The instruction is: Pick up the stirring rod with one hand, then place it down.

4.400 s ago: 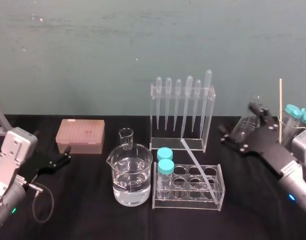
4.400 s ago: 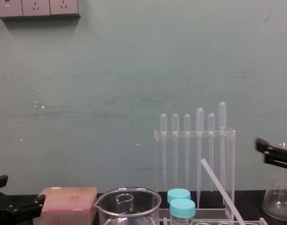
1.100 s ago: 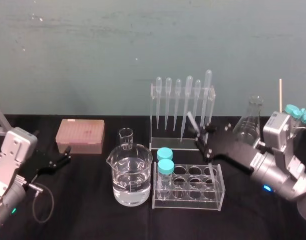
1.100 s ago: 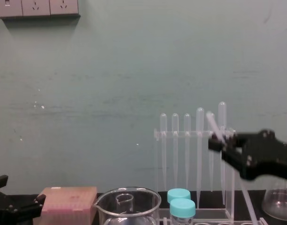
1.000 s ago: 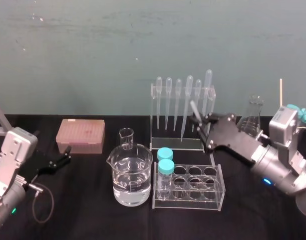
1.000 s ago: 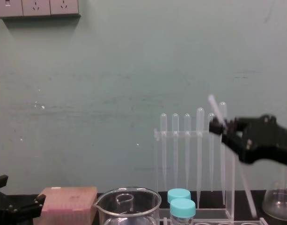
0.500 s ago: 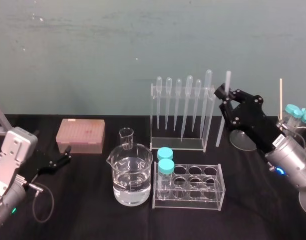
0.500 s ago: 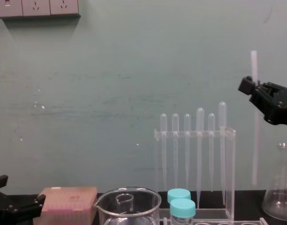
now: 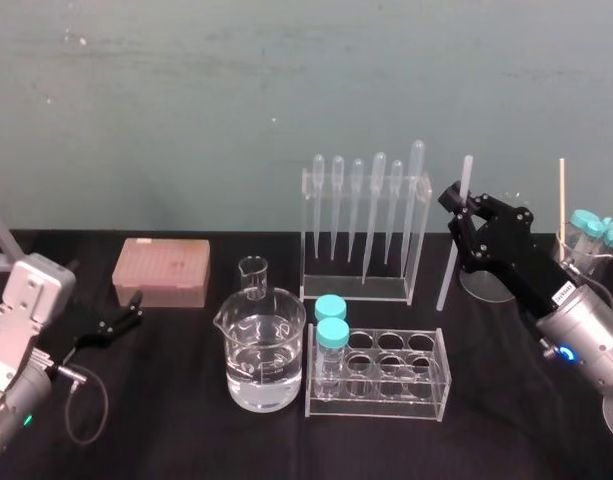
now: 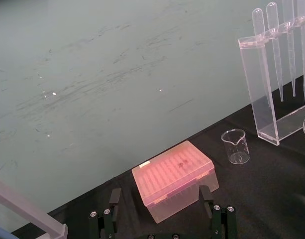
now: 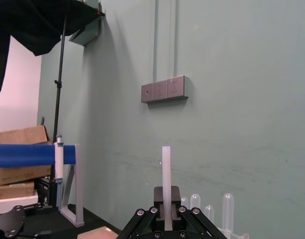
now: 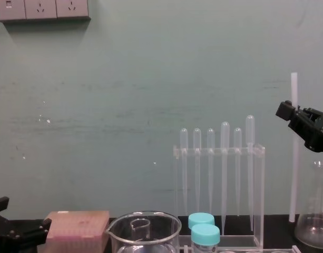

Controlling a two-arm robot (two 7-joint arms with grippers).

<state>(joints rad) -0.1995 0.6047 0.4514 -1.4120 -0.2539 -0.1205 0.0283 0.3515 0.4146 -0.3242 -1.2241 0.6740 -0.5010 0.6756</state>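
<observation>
The stirring rod point(image 9: 449, 270) is a thin translucent white stick held nearly upright, just right of the pipette rack. My right gripper point(image 9: 460, 200) is shut on the stirring rod's upper part, with a short length sticking out above the jaws. In the chest view the stirring rod point(image 12: 293, 174) hangs from the right gripper point(image 12: 287, 111) down towards the black table; I cannot tell whether its tip touches. The right wrist view shows the stirring rod point(image 11: 166, 169) rising from between the fingers point(image 11: 157, 215). My left gripper point(image 9: 124, 318) rests open, low at the far left, before the pink box.
A pipette rack point(image 9: 364, 215) stands mid-table, with a test tube rack point(image 9: 378, 372) holding two teal-capped tubes in front. A water beaker point(image 9: 263, 350), a small beaker point(image 9: 252, 277) and a pink tip box point(image 9: 161, 271) lie to the left. A conical flask point(image 12: 315, 211) stands by the right gripper.
The right gripper took the rod from the test tube rack and lifted it upright. In the last half second it moved slightly right and down with the rod. The left arm stayed still.
</observation>
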